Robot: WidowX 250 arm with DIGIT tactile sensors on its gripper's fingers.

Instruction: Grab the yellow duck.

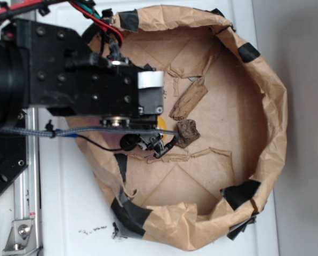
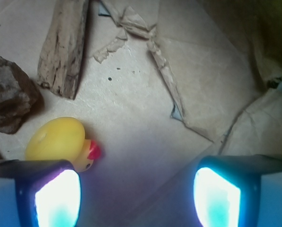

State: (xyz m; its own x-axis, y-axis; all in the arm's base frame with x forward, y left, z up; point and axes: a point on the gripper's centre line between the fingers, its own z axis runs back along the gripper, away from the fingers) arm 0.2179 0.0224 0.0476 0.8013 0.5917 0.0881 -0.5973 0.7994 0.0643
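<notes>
The yellow duck [image 2: 60, 140] lies on the paper floor, its red beak pointing right, partly behind my left fingertip [image 2: 56, 196]. My gripper [image 2: 137, 196] is open, its two glowing pads wide apart with only bare paper between them. The duck sits left of the gap, not inside it. In the exterior view only a sliver of the yellow duck [image 1: 161, 123] peeks out from under the black gripper body [image 1: 151, 114].
A dark brown rock-like lump [image 2: 11, 94] sits just left of the duck, and a tan bark-like strip [image 2: 63, 45] lies beyond it. Crumpled brown paper walls [image 1: 271, 122] ring the floor. Torn paper ridges [image 2: 162, 66] cross the floor.
</notes>
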